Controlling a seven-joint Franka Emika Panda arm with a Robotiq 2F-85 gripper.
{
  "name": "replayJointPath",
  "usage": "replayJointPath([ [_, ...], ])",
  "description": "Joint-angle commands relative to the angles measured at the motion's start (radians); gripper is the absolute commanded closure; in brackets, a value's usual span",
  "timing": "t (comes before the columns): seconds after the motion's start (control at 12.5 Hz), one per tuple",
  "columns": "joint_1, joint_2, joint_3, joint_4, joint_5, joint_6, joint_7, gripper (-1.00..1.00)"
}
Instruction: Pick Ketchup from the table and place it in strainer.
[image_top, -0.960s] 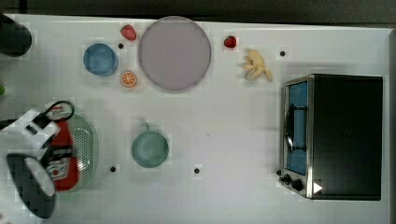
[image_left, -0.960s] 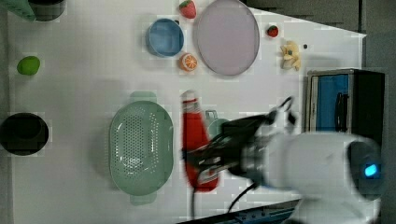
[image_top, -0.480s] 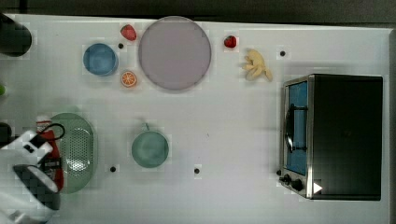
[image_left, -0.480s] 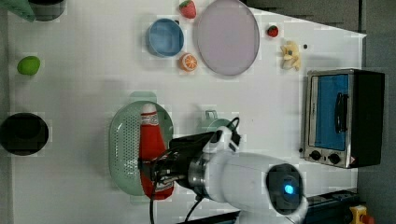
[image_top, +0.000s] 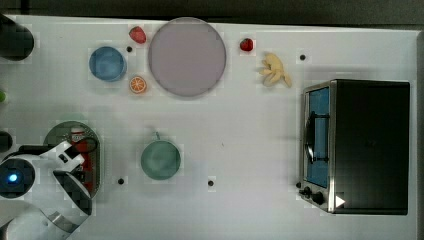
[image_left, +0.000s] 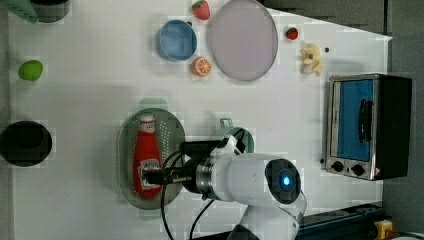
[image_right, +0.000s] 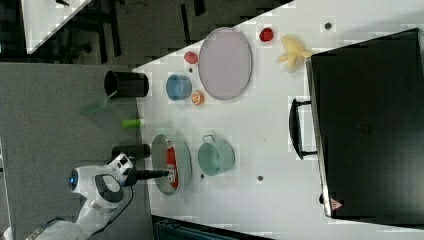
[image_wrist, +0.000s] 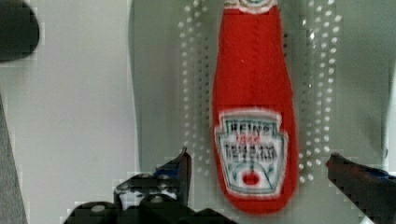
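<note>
The ketchup (image_wrist: 252, 93), a red squeeze bottle with a white-and-dark label, lies flat inside the pale green strainer (image_wrist: 159, 70) on its perforated bottom. In the left view the ketchup (image_left: 146, 157) lies lengthwise in the strainer (image_left: 125, 150), cap toward the far side. My gripper (image_wrist: 259, 158) is open and straddles the bottle's lower end. Its fingers (image_wrist: 180, 168) stand apart from the bottle on both sides. The arm hangs over the strainer (image_top: 55, 132) in the top view and covers much of the ketchup (image_top: 87, 160). In the right view the gripper (image_right: 167, 173) reaches the ketchup (image_right: 171, 162).
A teal cup (image_top: 160, 159) stands just beside the strainer. Farther off are a blue bowl (image_top: 107, 63), an orange half (image_top: 138, 84), a large grey plate (image_top: 186, 56), a banana (image_top: 274, 71) and a toaster oven (image_top: 360, 145). A black cup (image_left: 25, 143) sits on the strainer's other side.
The gripper carried the ketchup toward the left view's left, over the strainer. The bottle now lies in the strainer and the jaws have opened off it.
</note>
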Motion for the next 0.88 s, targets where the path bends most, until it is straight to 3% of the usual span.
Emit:
replayJointPath([
  [0.08,-0.063,-0.108,0.014,0.04,-0.001,0.022,0.063,-1.0],
  [0.4,-0.192,-0.283,-0.029,0.075,0.019,0.001,0.064,-1.0],
  [0.64,-0.276,-0.394,-0.137,0.131,0.026,-0.197,0.063,-1.0],
  [0.88,-0.308,-0.457,-0.279,0.233,0.027,-0.456,0.021,-1.0],
])
